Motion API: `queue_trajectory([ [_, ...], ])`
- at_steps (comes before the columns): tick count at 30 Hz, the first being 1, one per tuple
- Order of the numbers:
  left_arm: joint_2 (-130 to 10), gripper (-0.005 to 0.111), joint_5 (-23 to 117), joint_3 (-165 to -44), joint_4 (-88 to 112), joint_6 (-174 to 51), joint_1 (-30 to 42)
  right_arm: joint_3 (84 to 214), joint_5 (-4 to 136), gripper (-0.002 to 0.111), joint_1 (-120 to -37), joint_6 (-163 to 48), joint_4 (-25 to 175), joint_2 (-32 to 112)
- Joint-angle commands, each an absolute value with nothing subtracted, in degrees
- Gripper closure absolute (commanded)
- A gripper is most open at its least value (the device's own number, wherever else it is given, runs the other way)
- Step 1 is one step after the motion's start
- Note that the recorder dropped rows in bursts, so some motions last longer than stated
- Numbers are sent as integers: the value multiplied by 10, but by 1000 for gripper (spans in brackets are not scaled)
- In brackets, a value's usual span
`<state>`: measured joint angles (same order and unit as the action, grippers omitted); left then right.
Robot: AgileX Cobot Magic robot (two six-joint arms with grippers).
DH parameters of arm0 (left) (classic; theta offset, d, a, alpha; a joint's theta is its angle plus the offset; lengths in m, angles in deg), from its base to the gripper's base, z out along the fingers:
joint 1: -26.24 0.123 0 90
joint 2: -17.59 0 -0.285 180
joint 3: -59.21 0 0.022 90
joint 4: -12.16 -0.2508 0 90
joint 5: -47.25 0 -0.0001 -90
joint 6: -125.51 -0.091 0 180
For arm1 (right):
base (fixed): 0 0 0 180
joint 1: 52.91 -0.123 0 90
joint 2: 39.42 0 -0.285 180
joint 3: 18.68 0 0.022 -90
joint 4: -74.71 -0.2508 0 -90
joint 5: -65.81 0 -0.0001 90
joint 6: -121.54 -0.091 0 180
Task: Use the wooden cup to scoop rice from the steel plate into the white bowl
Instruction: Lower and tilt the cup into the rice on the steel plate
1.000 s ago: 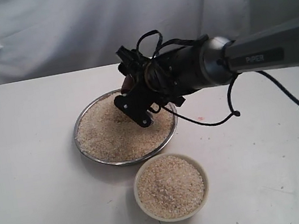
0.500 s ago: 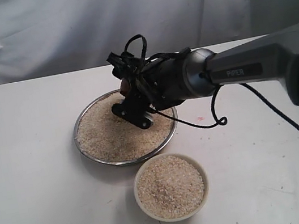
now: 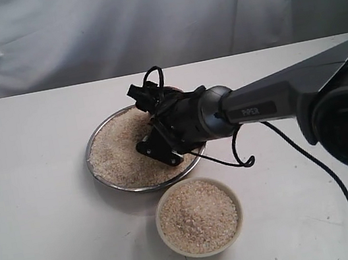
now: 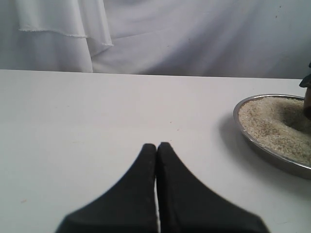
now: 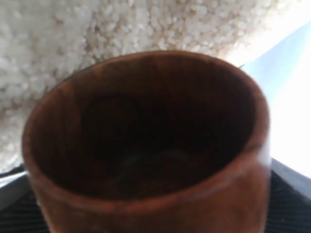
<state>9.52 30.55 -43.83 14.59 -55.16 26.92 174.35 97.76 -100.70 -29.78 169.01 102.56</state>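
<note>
One empty wooden cup, grasped by the right gripper, its open mouth facing the rice lying just ahead on the steel plate.

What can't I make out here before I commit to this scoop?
- Right wrist view: the inside of the wooden cup is dark and blurred; whether grains lie in it cannot be told.
- Exterior view: the right gripper and its wrist hide the cup, so its contact with the rice is unseen.
- Left wrist view: the steel plate is cut off by the picture's edge.
</note>
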Motion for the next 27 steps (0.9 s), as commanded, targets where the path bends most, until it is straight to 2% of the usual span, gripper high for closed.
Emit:
queue_trajectory([
  [1,98,107,309,-436,146,-550,268,1747,987,108,-1012,-304,1695,1031],
  [20,98,107,309,-436,146,-550,268,1747,909,108,-1019,-384,1663,1041],
  [27,98,107,309,-436,146,-550,268,1787,893,108,-1014,-384,1549,1041],
])
